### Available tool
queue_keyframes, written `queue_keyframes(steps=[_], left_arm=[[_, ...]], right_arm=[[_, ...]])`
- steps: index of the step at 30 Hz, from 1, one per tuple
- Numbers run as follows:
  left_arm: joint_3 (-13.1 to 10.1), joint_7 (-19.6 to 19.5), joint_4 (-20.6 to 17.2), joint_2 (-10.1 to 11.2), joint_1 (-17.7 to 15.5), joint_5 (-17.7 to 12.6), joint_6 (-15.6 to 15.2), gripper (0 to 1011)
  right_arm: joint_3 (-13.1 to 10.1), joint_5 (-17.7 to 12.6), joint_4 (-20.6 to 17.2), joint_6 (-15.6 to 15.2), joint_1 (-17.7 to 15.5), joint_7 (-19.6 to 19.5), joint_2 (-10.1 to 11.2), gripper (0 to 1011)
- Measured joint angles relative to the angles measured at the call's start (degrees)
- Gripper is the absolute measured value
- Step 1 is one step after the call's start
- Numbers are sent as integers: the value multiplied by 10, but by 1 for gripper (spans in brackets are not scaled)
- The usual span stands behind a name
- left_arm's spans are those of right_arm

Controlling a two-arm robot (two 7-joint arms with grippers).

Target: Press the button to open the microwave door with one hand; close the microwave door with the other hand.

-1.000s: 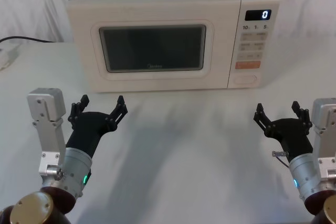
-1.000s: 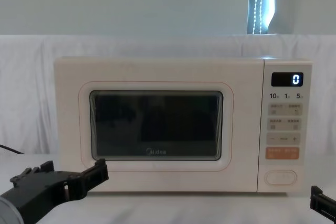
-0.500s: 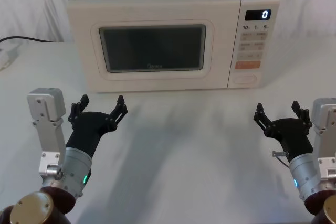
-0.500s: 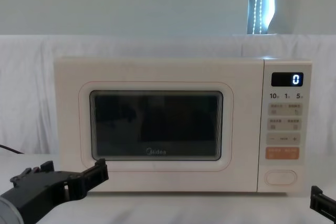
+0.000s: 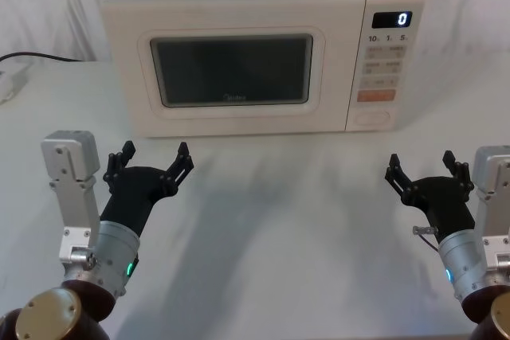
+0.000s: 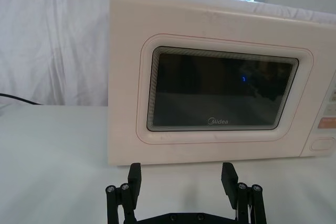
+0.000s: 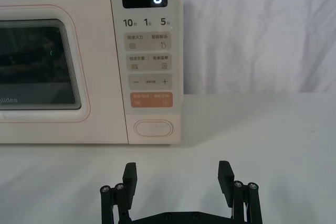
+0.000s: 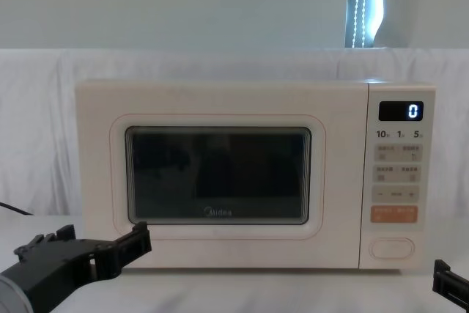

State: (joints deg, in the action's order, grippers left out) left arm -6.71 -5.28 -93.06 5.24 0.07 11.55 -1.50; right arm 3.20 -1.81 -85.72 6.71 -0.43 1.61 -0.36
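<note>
The microwave door point(image 5: 229, 77) is shut and stands at the far edge of the white surface point(image 5: 279, 205), facing the robot. The button point(image 5: 372, 119) sits at the bottom of the control panel point(image 5: 386, 61), right of the door, under the orange key point(image 5: 375, 98). The right gripper point(image 5: 421, 168) hovers near the front right corner of the surface, fingers apart, well short of the button. The left gripper point(image 5: 151, 157) hovers near the front left, fingers also spread, holding nothing.
</note>
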Motion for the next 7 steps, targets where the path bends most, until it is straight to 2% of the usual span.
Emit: queue_keyframes(steps=[7], left_arm=[[0, 0, 0, 0, 0, 0, 0, 1001]], right_arm=[[0, 0, 0, 0, 0, 0, 0, 1002]])
